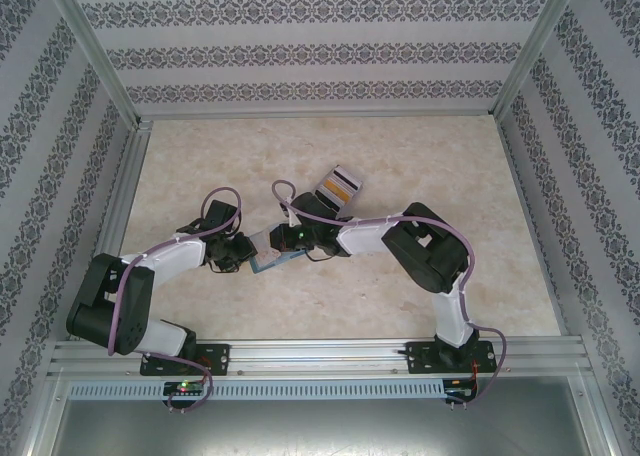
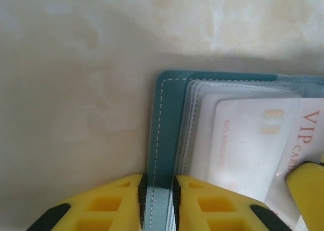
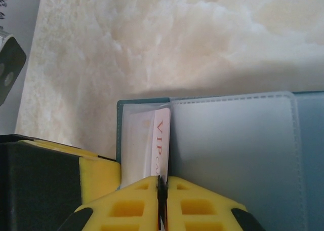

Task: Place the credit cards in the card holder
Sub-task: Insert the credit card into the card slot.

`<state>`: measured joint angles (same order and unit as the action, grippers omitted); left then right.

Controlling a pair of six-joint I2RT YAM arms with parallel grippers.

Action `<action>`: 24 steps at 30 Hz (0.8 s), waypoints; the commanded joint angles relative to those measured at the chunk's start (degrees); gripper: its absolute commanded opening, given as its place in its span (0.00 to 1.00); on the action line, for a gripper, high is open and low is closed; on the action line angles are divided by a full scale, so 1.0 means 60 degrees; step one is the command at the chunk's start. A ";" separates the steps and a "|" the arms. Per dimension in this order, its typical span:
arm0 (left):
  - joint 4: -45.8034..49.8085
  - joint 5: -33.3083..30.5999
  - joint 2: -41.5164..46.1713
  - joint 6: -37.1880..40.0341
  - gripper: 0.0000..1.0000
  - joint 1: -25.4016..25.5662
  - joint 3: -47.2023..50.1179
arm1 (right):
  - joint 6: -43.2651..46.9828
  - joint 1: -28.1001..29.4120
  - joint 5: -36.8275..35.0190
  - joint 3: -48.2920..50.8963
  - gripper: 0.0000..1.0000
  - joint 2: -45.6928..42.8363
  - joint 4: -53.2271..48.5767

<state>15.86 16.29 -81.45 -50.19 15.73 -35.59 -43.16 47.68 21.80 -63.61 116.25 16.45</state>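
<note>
The teal card holder [image 1: 272,262] lies open on the table between the two arms. My left gripper [image 2: 158,184] is shut on the edge of its teal cover [image 2: 167,114], beside the stacked clear pocket pages. A white credit card [image 2: 253,140] printed "VIP" sits partly inside a pocket. My right gripper [image 3: 162,183] is shut on that credit card's [image 3: 161,140] near edge, with the card standing between the card holder's left cover and a pale blue pocket page [image 3: 233,150]. In the top view the left gripper [image 1: 238,253] and the right gripper [image 1: 287,240] meet at the card holder.
A clear box [image 1: 338,186] with upright cards, one orange-yellow, stands just behind the right gripper. Metal frame rails and patterned walls enclose the beige marble table [image 1: 420,156]. The left gripper's yellow finger [image 3: 98,175] sits close beside the right gripper.
</note>
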 commanded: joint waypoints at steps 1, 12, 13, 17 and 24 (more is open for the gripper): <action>-0.0068 0.0071 -0.0163 -0.0057 0.25 -0.0069 0.0103 | 0.0444 0.0391 0.0028 -0.0270 0.12 0.0413 -0.0842; -0.0175 0.0137 -0.0323 -0.0021 0.25 -0.0071 0.0033 | 0.0916 0.0764 -0.0480 -0.0694 0.14 0.0572 -0.1662; -0.0193 0.0152 -0.0327 -0.0021 0.25 -0.0070 0.0031 | 0.1025 0.0816 -0.0588 -0.0778 0.14 0.0599 -0.1839; -0.0212 0.0170 -0.0297 -0.0050 0.25 -0.0061 0.0024 | 0.1158 0.0896 -0.0710 -0.0942 0.16 0.0687 -0.2131; 0.0091 -0.0008 -0.0085 -0.0008 0.25 -0.0063 -0.0059 | 0.1242 0.0915 -0.0821 -0.0926 0.20 0.0559 -0.2228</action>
<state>15.86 16.71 -81.65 -50.19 15.62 -35.64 -37.34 50.63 15.16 -69.25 117.71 7.42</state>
